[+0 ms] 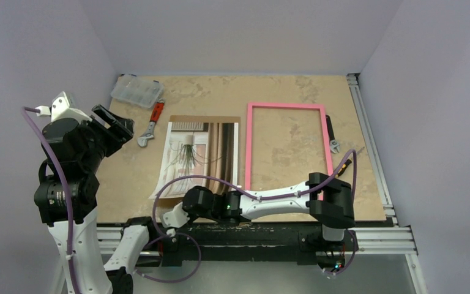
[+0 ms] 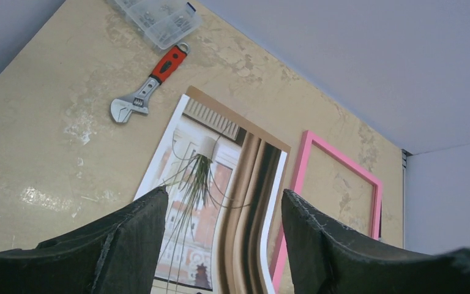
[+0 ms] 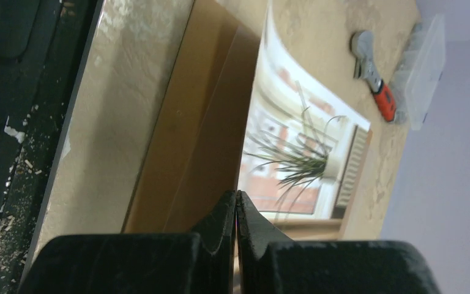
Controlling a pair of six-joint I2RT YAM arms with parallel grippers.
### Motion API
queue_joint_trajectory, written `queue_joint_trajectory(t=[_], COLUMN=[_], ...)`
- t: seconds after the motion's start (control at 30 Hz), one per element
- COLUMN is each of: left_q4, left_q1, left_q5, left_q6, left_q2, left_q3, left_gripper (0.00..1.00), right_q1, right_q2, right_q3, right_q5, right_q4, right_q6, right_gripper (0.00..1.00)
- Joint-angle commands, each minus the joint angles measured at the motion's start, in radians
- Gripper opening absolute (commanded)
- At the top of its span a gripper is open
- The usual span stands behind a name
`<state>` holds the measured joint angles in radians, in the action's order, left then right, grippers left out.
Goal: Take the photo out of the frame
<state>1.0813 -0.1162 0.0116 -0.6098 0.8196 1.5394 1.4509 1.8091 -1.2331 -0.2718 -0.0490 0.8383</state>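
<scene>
The pink frame (image 1: 286, 106) lies flat and empty on the right half of the table; the table shows through it. It also shows in the left wrist view (image 2: 341, 158). The photo (image 1: 193, 153), a hanging plant print, lies left of it on a brown backing board (image 1: 205, 119). My right gripper (image 1: 170, 208) is shut on the photo's near edge (image 3: 294, 153), which curls up off the board (image 3: 190, 141); the closed tips (image 3: 237, 195) pinch the sheet. My left gripper (image 1: 113, 122) is open and empty, raised above the table's left side, with the photo (image 2: 208, 177) far below it.
A red-handled adjustable wrench (image 1: 152, 125) and a clear plastic parts box (image 1: 136, 90) lie at the back left. A black-handled wrench (image 1: 333, 139) lies right of the frame. Metal rails run along the table's right and near edges.
</scene>
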Motion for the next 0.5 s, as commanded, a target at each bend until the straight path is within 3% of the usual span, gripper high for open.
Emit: queue_joint_trajectory(t=[0.0,0.47], left_q4=[-0.034,-0.052], left_q1=[0.006,0.006], left_q5=[0.025,0.055], left_q6=[-0.008,-0.010], left_q2=[-0.002,-0.008], left_q3=[-0.010,-0.043], left_gripper=[0.66,0.65], right_q1=[-0.009,0.003], right_q2=[-0.049,0.030], right_q3=[0.062,0.010], right_q5=[-0.018,-0.075], right_q4=[0.183,0.119], right_q6=[-0.024,-0.171], right_gripper=[0.00,0.00])
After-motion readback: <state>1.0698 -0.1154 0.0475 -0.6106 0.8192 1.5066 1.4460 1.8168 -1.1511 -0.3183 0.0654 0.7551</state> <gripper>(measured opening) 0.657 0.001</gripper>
